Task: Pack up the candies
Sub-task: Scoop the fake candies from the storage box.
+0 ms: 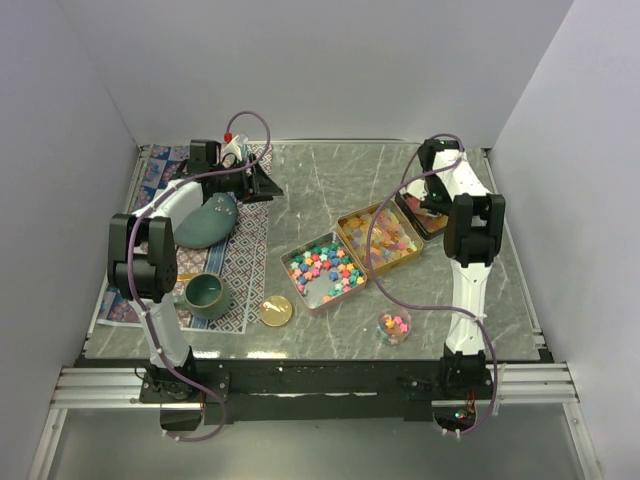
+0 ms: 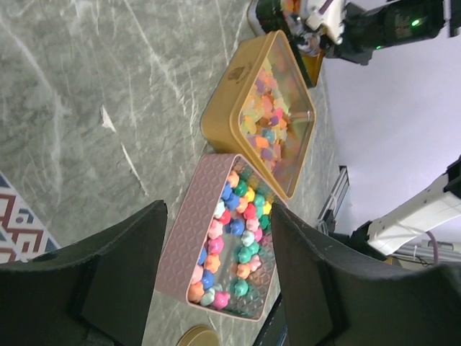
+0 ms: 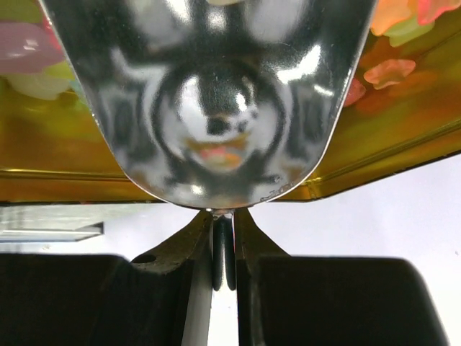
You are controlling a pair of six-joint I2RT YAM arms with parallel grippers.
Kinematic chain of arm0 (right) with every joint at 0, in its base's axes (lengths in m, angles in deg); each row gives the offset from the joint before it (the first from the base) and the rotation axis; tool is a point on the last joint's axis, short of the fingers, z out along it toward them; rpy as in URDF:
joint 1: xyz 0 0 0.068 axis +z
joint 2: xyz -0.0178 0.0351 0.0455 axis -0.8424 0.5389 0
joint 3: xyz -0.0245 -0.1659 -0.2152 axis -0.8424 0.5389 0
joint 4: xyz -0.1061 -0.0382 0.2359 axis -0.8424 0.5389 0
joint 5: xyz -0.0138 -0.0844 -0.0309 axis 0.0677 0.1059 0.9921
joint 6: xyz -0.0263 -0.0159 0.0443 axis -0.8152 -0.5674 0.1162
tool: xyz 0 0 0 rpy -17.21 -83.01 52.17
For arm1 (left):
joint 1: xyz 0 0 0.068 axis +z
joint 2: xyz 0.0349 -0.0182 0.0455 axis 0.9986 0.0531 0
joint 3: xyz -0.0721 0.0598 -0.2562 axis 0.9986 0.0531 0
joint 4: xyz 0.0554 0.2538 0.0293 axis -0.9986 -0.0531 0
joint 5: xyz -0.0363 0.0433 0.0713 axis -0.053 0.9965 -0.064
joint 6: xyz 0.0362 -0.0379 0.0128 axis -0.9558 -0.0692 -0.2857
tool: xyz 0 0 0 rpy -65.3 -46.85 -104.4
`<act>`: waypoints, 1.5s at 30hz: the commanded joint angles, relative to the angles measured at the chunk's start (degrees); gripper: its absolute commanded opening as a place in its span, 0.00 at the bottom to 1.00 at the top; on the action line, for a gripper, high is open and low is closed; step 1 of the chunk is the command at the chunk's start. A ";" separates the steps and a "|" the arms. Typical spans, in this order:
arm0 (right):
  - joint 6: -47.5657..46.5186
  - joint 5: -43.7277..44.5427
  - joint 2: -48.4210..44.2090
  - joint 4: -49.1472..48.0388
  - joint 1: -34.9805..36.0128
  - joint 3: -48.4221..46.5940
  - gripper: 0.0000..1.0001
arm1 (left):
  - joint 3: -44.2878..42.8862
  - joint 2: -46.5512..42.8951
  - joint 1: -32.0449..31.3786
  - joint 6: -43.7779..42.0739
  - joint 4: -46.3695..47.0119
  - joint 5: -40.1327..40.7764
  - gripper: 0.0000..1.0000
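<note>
**Right jaws clamp the shiny steel scoop (image 3: 216,101); left jaws gape**

Pinched narrow, the right jaws grip the scoop's thin handle. Its bowl lies against a gold-coloured metal wall, with pastel candies (image 3: 389,72) just beyond. The left jaws stand wide and hold nothing, just left of the middle of the grey marbled table (image 1: 330,180). Between their black fingers (image 2: 108,281) shows the pink rectangular tin (image 2: 184,249), full of bright star-like candies. Just beside it is the gold rectangular tin (image 2: 230,101) of paler ones. A few more fill a small clear cup (image 1: 395,325) near the front edge. A round gold lid (image 1: 276,311) lies beside the patterned mat (image 1: 250,255), which carries a green mug (image 1: 206,295) and a teal oval dish (image 1: 208,222).
</note>
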 commanded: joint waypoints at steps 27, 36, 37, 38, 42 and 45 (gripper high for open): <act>12.42 -30.00 -3.07 -11.76 1.38 5.32 0.00 | -8.01 2.70 0.97 -7.97 -8.16 0.85 0.64; 14.09 -30.53 -3.16 -17.21 0.59 11.66 0.00 | -7.65 2.53 0.88 -8.15 -8.42 0.41 0.64; 13.74 -30.79 -3.42 -18.69 0.50 12.36 0.00 | -7.65 2.62 0.88 -7.88 -8.33 0.41 0.64; 13.74 -30.96 -3.60 -19.66 0.07 13.93 0.00 | -7.83 2.70 0.88 -7.79 -8.33 0.41 0.64; 14.61 -32.89 -4.13 -22.04 -0.46 15.79 0.00 | -8.53 2.62 0.79 -8.41 -9.12 0.41 0.64; 15.32 -34.30 -4.39 -22.92 -0.64 16.14 0.00 | -8.53 2.44 0.79 -8.58 -9.30 0.59 0.64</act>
